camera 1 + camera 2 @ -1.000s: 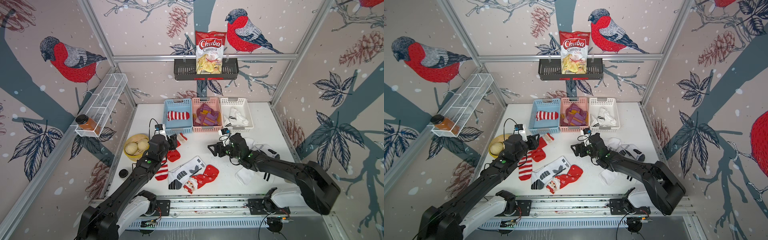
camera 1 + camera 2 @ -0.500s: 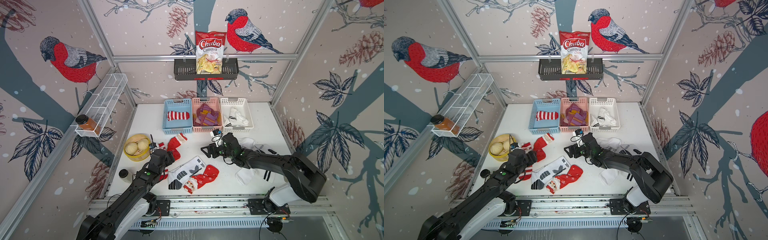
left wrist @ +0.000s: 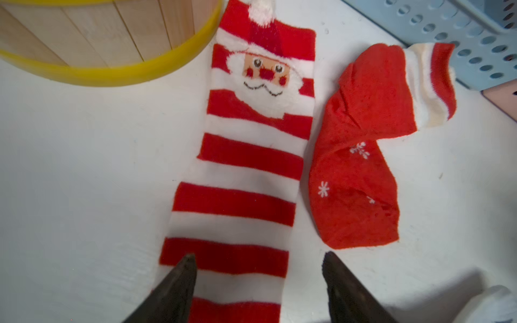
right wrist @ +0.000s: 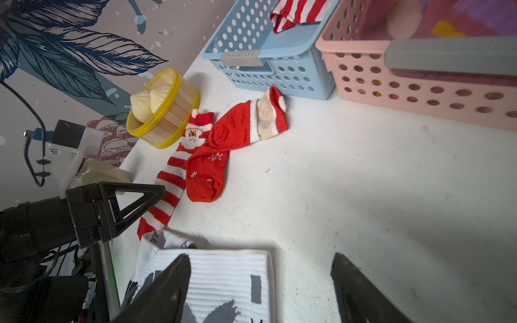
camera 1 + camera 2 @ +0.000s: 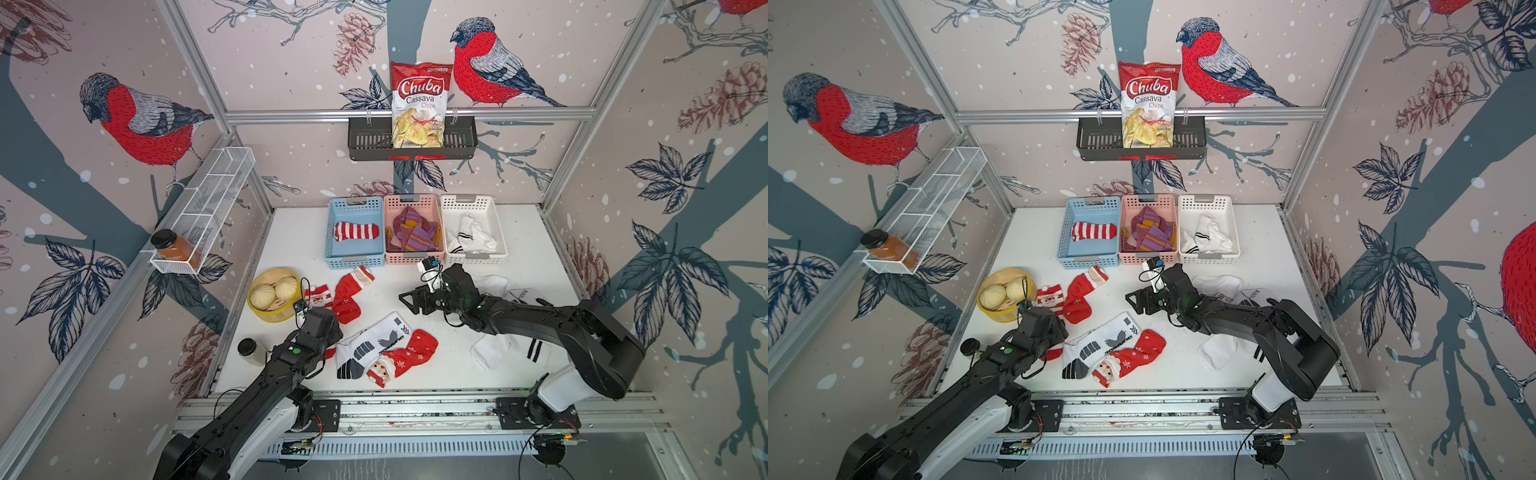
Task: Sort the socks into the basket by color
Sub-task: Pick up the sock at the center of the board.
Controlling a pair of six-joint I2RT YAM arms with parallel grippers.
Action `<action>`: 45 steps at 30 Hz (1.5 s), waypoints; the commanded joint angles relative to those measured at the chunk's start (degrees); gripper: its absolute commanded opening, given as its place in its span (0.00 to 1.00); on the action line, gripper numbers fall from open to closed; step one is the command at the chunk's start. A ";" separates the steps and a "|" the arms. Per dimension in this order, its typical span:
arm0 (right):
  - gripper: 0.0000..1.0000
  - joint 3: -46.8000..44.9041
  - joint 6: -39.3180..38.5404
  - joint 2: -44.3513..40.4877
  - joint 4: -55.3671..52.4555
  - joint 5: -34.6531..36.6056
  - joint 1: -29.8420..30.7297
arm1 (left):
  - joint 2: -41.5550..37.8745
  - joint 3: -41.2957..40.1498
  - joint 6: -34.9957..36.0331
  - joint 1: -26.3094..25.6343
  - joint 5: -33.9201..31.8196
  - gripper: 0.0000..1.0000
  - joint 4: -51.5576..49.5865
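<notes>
- The white table (image 5: 523, 249) lies beneath both grippers.
- Three baskets stand in a row ahead of the right gripper (image 4: 260, 255).
  - The blue basket (image 5: 340, 262) holds a striped sock (image 5: 357, 231).
  - The pink basket (image 5: 399, 257) holds the maroon-and-mustard socks (image 5: 411, 232).
  - The white basket (image 5: 494, 257) holds the white socks (image 5: 471, 237) with black stripes.
- The bamboo steamer (image 3: 112, 42) sits ahead of the left gripper (image 3: 258, 254), off to one side of its fingertips.
- The right gripper is released, its jaws wide apart and holding nothing.
- The left gripper is released too. Its fingers are spread low over the table and grasp nothing.
- The white sports sock (image 4: 218, 279), marked in grey and black, lies flat. Its ribbed cuff is under one finger of the right gripper, and the other finger is over bare table.
- The Santa striped sock (image 3: 251, 156) lies flat and stretches away from the left gripper. Its lower end lies between the spread fingers, with one fingertip over its edge.
- The red snowflake sock (image 3: 358, 173) lies crumpled just beside the Santa striped sock, ahead of the left gripper's other finger.
- The red Santa sock (image 5: 405, 359) touches the white sports sock, between the two grippers and nearer the rail.
- More white striped socks (image 5: 498, 353) lie behind the right gripper, beside its arm.
- A small jar (image 5: 251, 351) stands behind the left gripper, near its arm.
</notes>
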 commanded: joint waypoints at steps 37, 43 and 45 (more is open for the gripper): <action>0.81 -5.33 -0.11 -7.66 1.28 0.02 -3.46 | 5.53 1.21 1.72 -1.37 0.62 0.01 0.53; 0.80 -5.91 0.42 -7.39 1.79 0.06 -3.46 | 1.36 3.08 2.20 -1.40 -1.92 0.00 -1.70; 0.80 -5.95 0.49 -7.49 1.83 0.19 -3.38 | 0.56 4.58 2.81 -1.36 -2.39 0.00 -2.54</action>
